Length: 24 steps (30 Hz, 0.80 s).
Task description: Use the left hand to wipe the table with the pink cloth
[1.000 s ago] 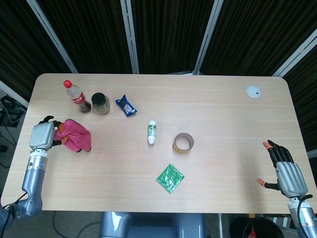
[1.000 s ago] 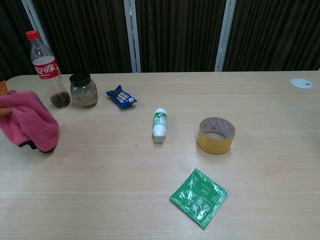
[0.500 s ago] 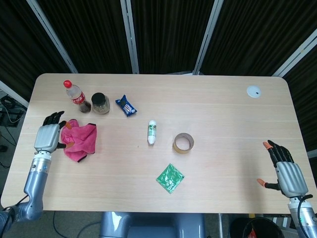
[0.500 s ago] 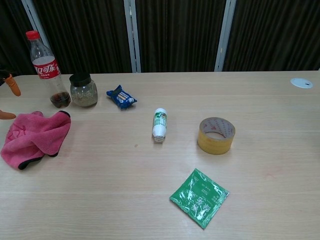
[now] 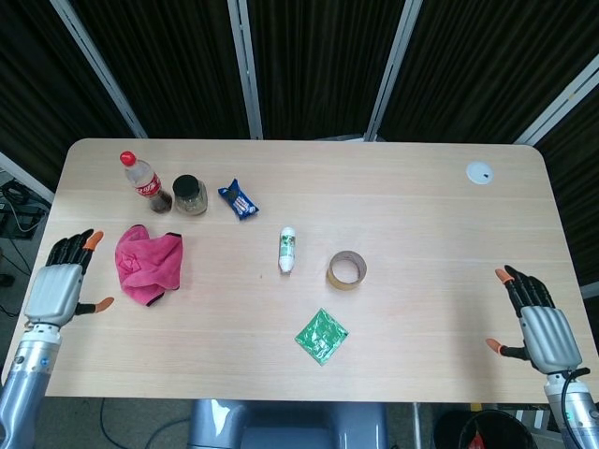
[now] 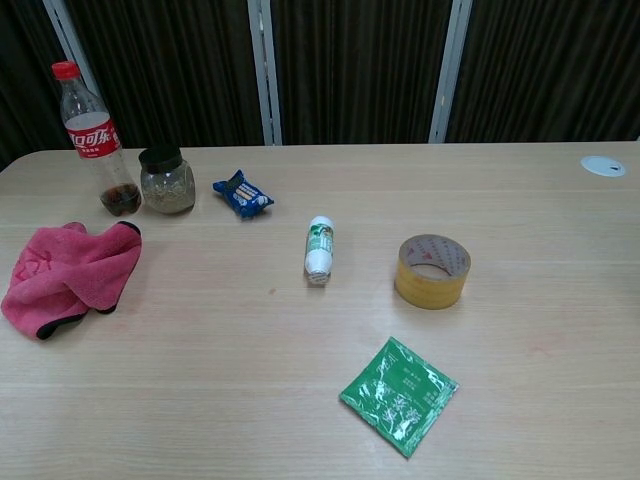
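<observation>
Light wooden table (image 5: pixel 412 215) before dark curtains. The pink cloth (image 5: pixel 148 264) lies crumpled near the table's left edge, below the cola bottle (image 5: pixel 143 181) and glass jar (image 5: pixel 190 195). The left hand (image 5: pixel 58 287) hovers just beside it, fingers spread, holding nothing. The right hand (image 5: pixel 535 321) waits at the far right edge, fingers splayed, empty.

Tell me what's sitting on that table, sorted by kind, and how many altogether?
Bottles: 2, cola bottle and small white bottle
Jar: 1
Cloths: 1, pink cloth
Packets: 2, blue packet and green packet
Tape rolls: 1
Total: 7
</observation>
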Each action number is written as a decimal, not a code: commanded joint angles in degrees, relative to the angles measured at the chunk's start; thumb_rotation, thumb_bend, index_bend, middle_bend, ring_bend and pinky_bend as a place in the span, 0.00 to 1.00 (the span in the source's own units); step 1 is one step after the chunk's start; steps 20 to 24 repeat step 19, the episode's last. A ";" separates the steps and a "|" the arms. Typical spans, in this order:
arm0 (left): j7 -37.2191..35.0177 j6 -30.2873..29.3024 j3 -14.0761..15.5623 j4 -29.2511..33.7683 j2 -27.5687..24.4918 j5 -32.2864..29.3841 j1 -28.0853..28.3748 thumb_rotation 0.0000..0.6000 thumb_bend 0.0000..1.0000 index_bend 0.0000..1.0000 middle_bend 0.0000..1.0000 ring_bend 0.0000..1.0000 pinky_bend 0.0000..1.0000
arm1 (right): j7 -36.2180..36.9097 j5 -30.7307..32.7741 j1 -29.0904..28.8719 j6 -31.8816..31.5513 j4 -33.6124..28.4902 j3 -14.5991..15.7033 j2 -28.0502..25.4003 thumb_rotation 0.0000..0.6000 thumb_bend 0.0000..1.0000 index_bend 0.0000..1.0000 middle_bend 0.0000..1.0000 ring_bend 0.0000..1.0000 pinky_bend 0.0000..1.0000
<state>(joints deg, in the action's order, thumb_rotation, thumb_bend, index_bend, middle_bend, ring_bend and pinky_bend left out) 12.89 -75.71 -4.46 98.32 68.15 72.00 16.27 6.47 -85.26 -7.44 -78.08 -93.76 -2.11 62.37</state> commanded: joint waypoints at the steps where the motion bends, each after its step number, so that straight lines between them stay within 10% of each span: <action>1: 1.48 -4.44 3.19 1.25 -2.21 4.53 -3.53 1.00 0.00 0.00 0.00 0.00 0.00 | -0.01 -0.41 0.04 -0.20 0.22 0.15 0.00 1.00 0.01 0.00 0.00 0.00 0.00; 10: -0.86 -10.98 7.53 -0.09 -4.56 10.45 -9.75 1.00 0.00 0.00 0.00 0.00 0.00 | -0.94 -2.30 0.21 -2.23 1.85 0.09 0.89 1.00 0.00 0.00 0.00 0.00 0.00; 24: -2.88 -10.95 6.30 -2.23 -3.31 10.68 -10.42 1.00 0.00 0.00 0.00 0.00 0.00 | -1.45 -2.74 0.44 -3.13 2.14 0.08 1.32 1.00 0.00 0.00 0.00 0.00 0.00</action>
